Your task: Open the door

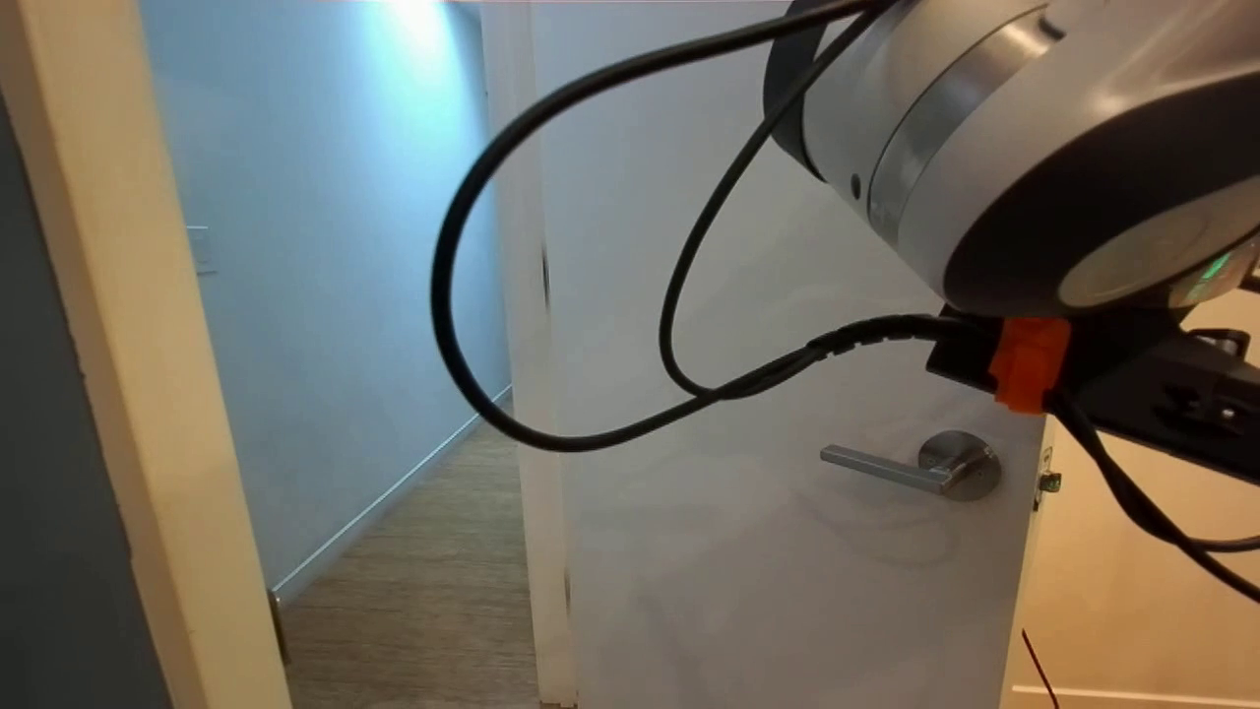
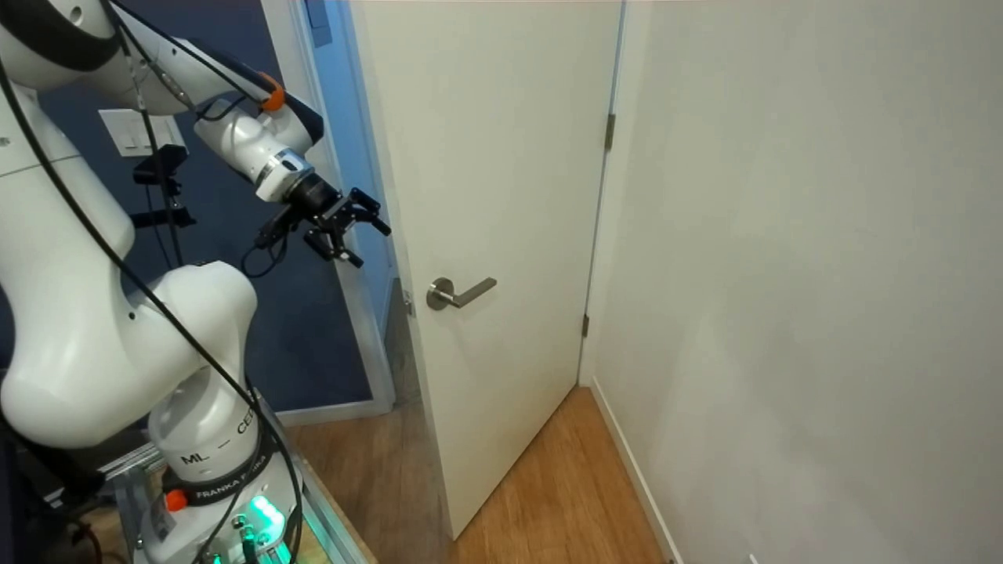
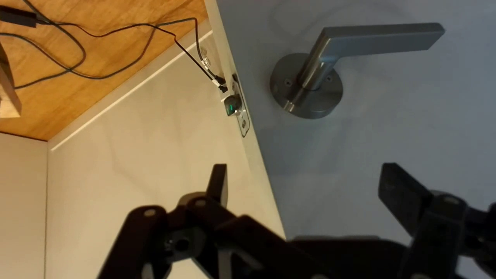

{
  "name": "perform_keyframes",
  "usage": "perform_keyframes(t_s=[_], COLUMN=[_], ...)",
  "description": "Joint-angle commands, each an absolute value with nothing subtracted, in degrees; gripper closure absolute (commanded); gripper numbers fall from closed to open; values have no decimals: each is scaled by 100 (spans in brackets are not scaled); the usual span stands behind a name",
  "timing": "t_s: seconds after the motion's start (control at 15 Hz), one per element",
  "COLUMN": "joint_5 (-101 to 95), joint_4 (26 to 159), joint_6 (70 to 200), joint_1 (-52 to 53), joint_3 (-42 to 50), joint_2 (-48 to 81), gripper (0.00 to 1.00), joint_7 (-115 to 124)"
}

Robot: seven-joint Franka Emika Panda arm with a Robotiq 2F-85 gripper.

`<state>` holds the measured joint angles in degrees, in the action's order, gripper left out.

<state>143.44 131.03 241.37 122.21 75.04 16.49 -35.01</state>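
The hand [image 3: 304,170] hangs gaping, nothing between its jaws, near the lever handle [image 3: 348,43] but not touching it. Around that handle, the door [image 1: 728,512] stands ajar; it looks rigid and should swing weightily but freely. The handle's smooth metal may slip; best hook behind it.

In an exterior view, cold light is glaring on the hallway wall [image 1: 325,295] at upper left while warm light is tinting the lower right. In the wrist view, the gripper [image 3: 304,178] is showing dark and blurred along the bottom.
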Motion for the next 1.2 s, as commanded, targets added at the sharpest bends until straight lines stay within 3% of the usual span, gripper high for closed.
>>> perform_keyframes(t_s=[0.0, 0.2, 0.27, 0.33, 0.6, 0.67, 0.73, 0.87, 0.93, 1.0, 1.07, 1.13], joint_5=[13957, 13620, 12753, 13223, 13060, 12393, 12860, 12769, 12014, 12569, 12434, 11699], joint_4=[13024, 13044, 13170, 13053, 13091, 13259, 13221, 13338, 13534, 13475, 13564, 13746], joint_6=[24179, 24117, 24539, 24056, 24032, 24428, 24022, 23969, 24442, 23899, 23898, 24359], joint_1=[12068, 11851, 11302, 11633, 11464, 11038, 11315, 11132, 10585, 10906, 10748, 10197], joint_3=[7724, 7868, 7083, 7788, 7761, 7140, 7717, 7704, 6965, 7649, 7582, 6907], joint_2=[2011, 2268, 1503, 2307, 2426, 1809, 2502, 2560, 1797, 2618, 2613, 1858], gripper=[0, 0, 0, 0, 0, 0, 0, 0, 0, 0, 0, 0], joint_7=[-3346, -3269, -2451, -3050, -2762, -2098, -2544, -2401, -1669, -2192, -2028, -1372])
